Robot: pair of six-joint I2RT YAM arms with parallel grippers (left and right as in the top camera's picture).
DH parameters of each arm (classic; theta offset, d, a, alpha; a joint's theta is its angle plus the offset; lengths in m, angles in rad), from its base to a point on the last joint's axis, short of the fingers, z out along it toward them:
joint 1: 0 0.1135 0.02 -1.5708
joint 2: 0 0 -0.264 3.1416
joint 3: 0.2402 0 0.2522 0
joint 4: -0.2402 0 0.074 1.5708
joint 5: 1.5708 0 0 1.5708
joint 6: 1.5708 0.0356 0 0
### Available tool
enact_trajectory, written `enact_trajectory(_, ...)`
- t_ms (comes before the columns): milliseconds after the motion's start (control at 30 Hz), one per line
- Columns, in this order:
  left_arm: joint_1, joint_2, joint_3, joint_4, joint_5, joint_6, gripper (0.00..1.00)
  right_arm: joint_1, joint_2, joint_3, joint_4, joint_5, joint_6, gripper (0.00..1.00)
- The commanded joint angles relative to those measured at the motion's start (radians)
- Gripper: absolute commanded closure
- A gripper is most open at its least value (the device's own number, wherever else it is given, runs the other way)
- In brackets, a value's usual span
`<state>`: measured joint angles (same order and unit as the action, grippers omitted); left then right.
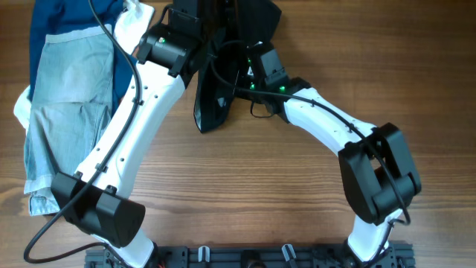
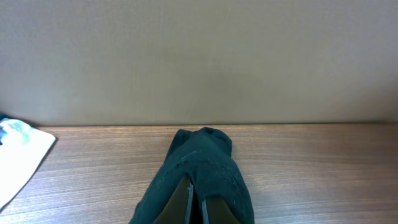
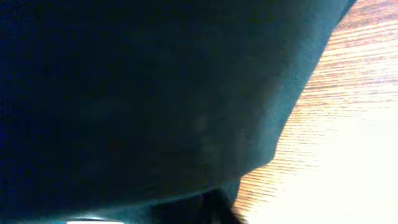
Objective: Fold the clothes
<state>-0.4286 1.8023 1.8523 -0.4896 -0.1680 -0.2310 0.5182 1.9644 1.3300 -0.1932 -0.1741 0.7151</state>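
The clothes, black shorts (image 1: 214,100), hang from my grippers over the table's far middle, with one part trailing toward me. My left gripper (image 2: 198,208) is shut on a fold of the clothes (image 2: 205,158), which drapes over both fingers near the back edge. My right gripper (image 1: 239,52) holds the same clothes just to the right. In the right wrist view the black fabric (image 3: 155,93) fills almost everything and hides the jaws, which are shut on it.
Pale blue denim shorts (image 1: 67,112) lie at the left on a dark blue garment (image 1: 67,18), with a white cloth (image 1: 22,108) under them. The white cloth (image 2: 15,155) also shows at the left. A plain wall (image 2: 199,56) rises behind the table edge.
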Motion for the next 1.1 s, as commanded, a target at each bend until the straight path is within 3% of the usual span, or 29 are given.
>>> enact_trajectory(0,0.023,-0.053,0.027,0.011,-0.017,-0.018,0.96,-0.015,0.019,0.001,-0.018,0.011,0.017,0.96)
enact_trajectory(200,0.133,-0.106,0.027,-0.034,-0.017,-0.017,0.96,-0.159,-0.005,0.001,-0.091,-0.103,-0.083,0.96)
enact_trajectory(367,0.256,-0.147,0.027,-0.157,-0.016,-0.016,0.96,-0.363,-0.105,0.007,-0.164,-0.225,-0.215,0.96)
enact_trajectory(533,0.258,-0.148,0.027,-0.303,0.009,-0.017,0.96,-0.534,-0.249,0.092,-0.333,-0.246,-0.336,0.95)
enact_trajectory(700,0.212,-0.131,0.026,-0.48,0.149,-0.018,0.96,-0.605,-0.299,0.149,-0.494,-0.246,-0.428,0.96)
enact_trajectory(733,0.192,-0.116,0.025,-0.525,0.2,-0.021,0.96,-0.603,-0.294,0.149,-0.534,-0.247,-0.438,0.91)
enact_trajectory(767,0.173,-0.098,0.021,-0.547,0.224,-0.031,0.96,-0.6,-0.292,0.149,-0.574,-0.246,-0.456,0.79)
enact_trajectory(867,0.11,-0.034,0.002,-0.572,0.251,-0.048,0.96,-0.592,-0.288,0.149,-0.674,-0.246,-0.496,0.27)
enact_trajectory(900,0.088,-0.003,-0.003,-0.57,0.25,-0.047,0.96,-0.589,-0.288,0.149,-0.705,-0.246,-0.507,0.18)
enact_trajectory(967,0.063,0.047,-0.003,-0.57,0.251,-0.07,0.96,-0.589,-0.288,0.149,-0.774,-0.246,-0.517,0.14)
enact_trajectory(1067,0.051,0.099,-0.003,-0.547,0.257,-0.074,0.96,-0.569,-0.288,0.137,-0.874,-0.246,-0.529,0.18)
